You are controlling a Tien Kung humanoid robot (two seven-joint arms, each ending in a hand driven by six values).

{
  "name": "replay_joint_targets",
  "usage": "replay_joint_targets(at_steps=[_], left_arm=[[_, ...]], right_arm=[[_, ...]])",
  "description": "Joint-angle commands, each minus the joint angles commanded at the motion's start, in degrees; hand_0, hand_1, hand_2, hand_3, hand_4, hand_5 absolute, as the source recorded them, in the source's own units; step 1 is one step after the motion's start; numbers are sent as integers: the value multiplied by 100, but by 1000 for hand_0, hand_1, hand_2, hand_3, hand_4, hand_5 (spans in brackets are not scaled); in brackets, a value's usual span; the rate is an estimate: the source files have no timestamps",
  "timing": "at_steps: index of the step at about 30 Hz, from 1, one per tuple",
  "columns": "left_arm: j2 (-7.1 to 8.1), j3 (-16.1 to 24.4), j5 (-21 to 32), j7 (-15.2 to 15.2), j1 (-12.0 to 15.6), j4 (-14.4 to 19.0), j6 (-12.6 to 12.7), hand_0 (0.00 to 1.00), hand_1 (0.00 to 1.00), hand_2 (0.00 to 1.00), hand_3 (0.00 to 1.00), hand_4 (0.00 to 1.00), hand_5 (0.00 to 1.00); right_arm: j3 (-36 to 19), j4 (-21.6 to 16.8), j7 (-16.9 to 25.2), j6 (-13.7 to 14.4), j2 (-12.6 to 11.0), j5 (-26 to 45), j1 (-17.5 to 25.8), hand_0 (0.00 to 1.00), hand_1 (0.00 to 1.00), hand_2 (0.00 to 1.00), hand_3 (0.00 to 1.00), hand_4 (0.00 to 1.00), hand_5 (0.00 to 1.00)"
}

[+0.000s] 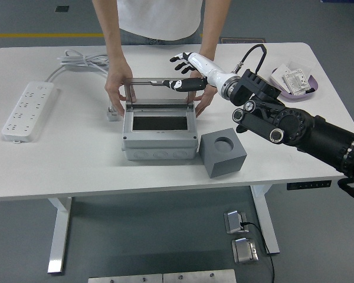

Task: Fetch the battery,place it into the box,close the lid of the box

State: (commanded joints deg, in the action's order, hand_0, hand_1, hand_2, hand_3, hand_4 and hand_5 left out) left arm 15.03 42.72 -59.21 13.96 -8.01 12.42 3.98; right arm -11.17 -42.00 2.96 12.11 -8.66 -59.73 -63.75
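1. The lid-closing step is judged to be in hand: the grey box [160, 137] stands on the white table [76, 159] with its clear lid [159, 93] raised upright at the back.
2. The right hand [189, 71] is held above the lid's top right edge, fingers spread and nothing gripped; its dark thumb [180, 85] lies along that edge, though contact cannot be confirmed.
3. The box is steadied by a person at the far side, one hand [117, 88] at the left of the lid and the other hand [204, 97] at its right rear.
4. The battery cannot be made out; the box's dark interior is all that is seen, and the grey block [223, 152] just beside the box shows an empty round socket.
5. For the next move, the lid needs to be pushed forward and down over its hinge until it is seated on the box.
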Motion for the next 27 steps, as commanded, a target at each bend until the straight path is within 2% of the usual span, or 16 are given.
replay_joint_targets(at_steps=[6, 27], left_arm=[[3, -42, 72, -20, -5, -4, 9, 642, 657, 557, 528, 361, 2], [26, -244, 402, -88, 23, -18, 54, 641, 657, 557, 529, 363, 2]], right_arm=[[33, -116, -20, 31, -53, -43, 29, 868, 768, 819, 893, 912, 698], [53, -1050, -158, 124, -451, -414, 175, 866, 752, 806, 893, 899, 706]])
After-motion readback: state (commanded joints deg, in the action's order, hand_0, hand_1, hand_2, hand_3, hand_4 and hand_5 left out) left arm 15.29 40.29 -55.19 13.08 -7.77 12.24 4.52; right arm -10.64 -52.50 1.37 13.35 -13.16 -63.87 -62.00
